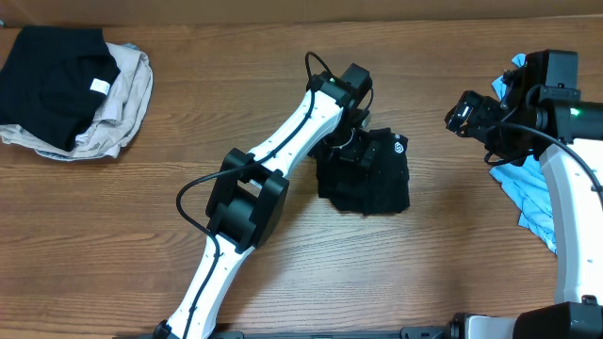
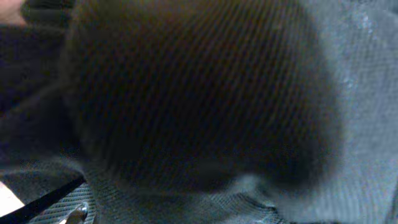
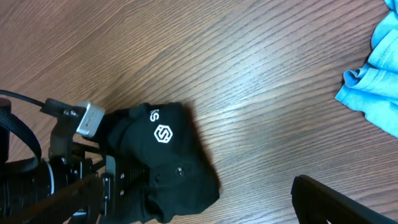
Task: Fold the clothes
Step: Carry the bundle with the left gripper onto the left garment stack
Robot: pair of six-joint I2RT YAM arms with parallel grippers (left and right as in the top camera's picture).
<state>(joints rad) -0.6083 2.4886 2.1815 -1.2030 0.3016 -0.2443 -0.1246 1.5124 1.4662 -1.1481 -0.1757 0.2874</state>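
Black garment (image 3: pixel 171 168): white hexagon logo (image 3: pixel 163 133) with an S-shaped mark. A lone "s" (image 3: pixel 153 113) sits beside it. White tag (image 1: pixel 98 88) on black shirt (image 1: pixel 52 80): too small to read.

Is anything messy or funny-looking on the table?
Yes. The logo garment in the middle is folded into a compact packet, but the blue cloth at the right edge lies rumpled. At the far left, the beige clothes bulge out unevenly under the folded black garment.

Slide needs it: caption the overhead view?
Left gripper on folded black logo garment, centre of wooden table; folded black-and-beige stack left, light-blue cloth right.
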